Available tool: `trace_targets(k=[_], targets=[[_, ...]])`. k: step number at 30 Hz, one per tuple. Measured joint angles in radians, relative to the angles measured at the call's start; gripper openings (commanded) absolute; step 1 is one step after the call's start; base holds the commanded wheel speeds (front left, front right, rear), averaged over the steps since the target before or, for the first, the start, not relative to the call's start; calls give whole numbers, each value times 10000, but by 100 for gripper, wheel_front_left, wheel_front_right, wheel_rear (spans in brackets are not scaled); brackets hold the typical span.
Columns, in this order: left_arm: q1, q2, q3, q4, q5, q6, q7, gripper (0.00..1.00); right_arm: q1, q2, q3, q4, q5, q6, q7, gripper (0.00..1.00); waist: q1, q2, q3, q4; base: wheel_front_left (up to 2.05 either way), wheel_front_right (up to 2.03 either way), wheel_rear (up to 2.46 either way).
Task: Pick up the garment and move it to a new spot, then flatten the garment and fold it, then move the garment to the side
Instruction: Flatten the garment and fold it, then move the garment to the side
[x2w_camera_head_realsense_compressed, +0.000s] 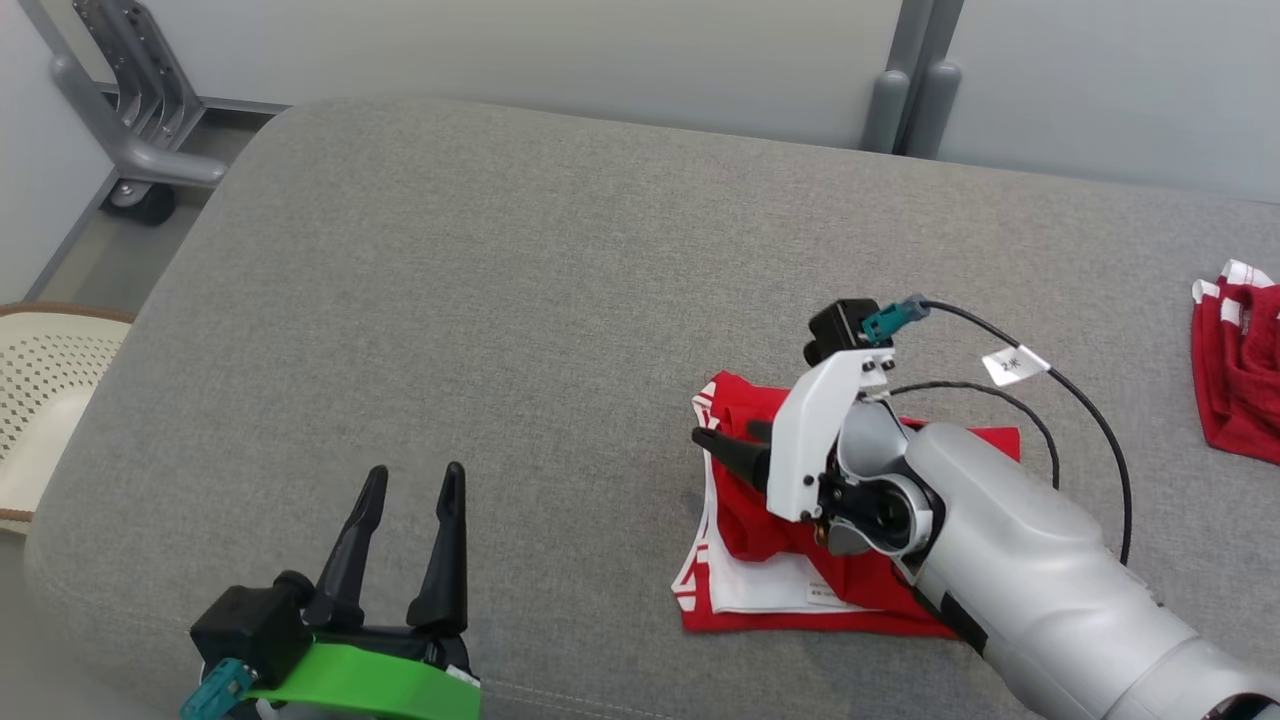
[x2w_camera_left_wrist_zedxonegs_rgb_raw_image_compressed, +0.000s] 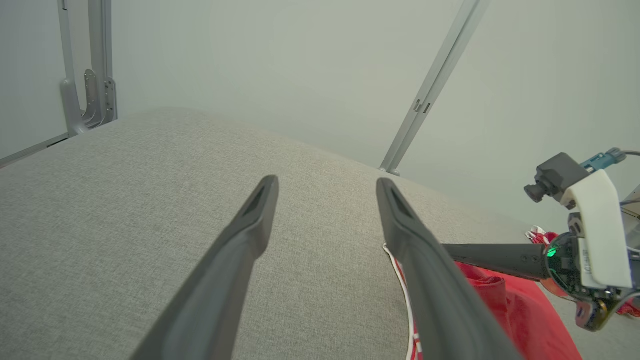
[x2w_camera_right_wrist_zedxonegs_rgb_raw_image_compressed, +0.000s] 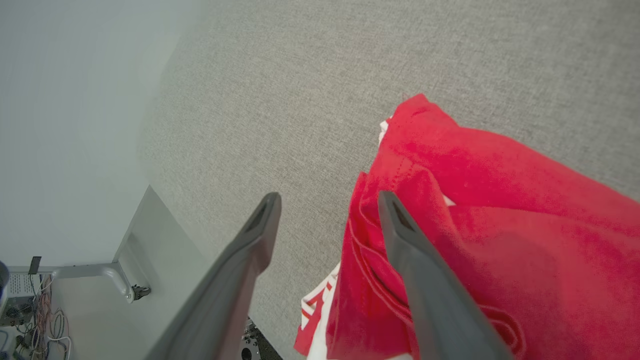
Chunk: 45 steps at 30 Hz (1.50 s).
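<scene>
Starting at the far left of the head view, a cream basket (x2w_camera_head_realsense_compressed: 40, 400) is cut off by the edge at nine o'clock, and a metal frame (x2w_camera_head_realsense_compressed: 150, 130) stands at ten o'clock. Both are off the grey cushion (x2w_camera_head_realsense_compressed: 500, 300) that spreads across the middle.

At seven o'clock the left gripper (x2w_camera_head_realsense_compressed: 416, 470) hangs over bare cushion, well apart from the cloth, its dark fingers pointing to twelve. Its own wrist camera shows the left gripper (x2w_camera_left_wrist_zedxonegs_rgb_raw_image_compressed: 327, 185) with jaws spread wide and nothing between them but grey fabric.

Toward four o'clock lies the garment (x2w_camera_head_realsense_compressed: 750, 520), red with white trim and a white panel, folded into a rough rectangle flat on the cushion. The right gripper (x2w_camera_head_realsense_compressed: 737, 440) reaches over it from five o'clock, its tips at the cloth's ten o'clock corner.

In the right wrist view the right gripper (x2w_camera_right_wrist_zedxonegs_rgb_raw_image_compressed: 327, 197) is parted and holds nothing. One finger is over bare cushion, the other over the garment (x2w_camera_right_wrist_zedxonegs_rgb_raw_image_compressed: 500, 225), whose rumpled edge runs up into the gap. Whether a finger touches the cloth I cannot tell.

A black cable (x2w_camera_head_realsense_compressed: 1090, 410) with a white tag (x2w_camera_head_realsense_compressed: 1015, 363) loops over the forearm at three o'clock. At the far right edge a second red cloth (x2w_camera_head_realsense_compressed: 1235, 370) lies bunched, well apart from the first.
</scene>
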Motion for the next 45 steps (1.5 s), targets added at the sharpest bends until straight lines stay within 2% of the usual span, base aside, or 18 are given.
trace_targets(k=[5, 9, 16, 22, 30, 38, 45], targets=[[5, 2, 190, -19, 0, 10, -12, 100, -823, 4, 48, -360, -303, 546, -401, 100, 0, 0, -31, -225, 0, 0, 0], [6, 4, 228, -81, 4, 12, -13, 100, -1360, -439, -274, -717, -593, 865, -1014, 100, 0, 0, -78, -471, 0, 0, 0], [22, 15, 293, -288, 19, 19, -56, 100, -682, -1603, -947, -723, -372, 941, -1668, 100, 0, 0, -148, -1033, 0, 0, 0], [64, 38, 334, -477, 35, 23, -98, 100, 858, -1885, -1340, -686, 151, 943, -2209, 100, 0, 0, -111, -1603, 0, 0, 0], [143, 79, 232, -771, 127, 25, -86, 100, 1717, -2132, -1429, -629, 236, 941, -2635, 100, 0, 0, 196, -2266, 0, 0, 0], [82, 96, 4, -784, 211, 21, 40, 100, 1761, -2290, -1522, -598, 267, 974, -2847, 100, 0, 0, 715, -2370, 0, 0, 0], [-113, 94, -36, -736, 226, 19, 98, 100, 1857, -2322, -1496, -510, 324, 1103, -2847, 100, 0, 0, 971, -2021, 0, 0, 0]])
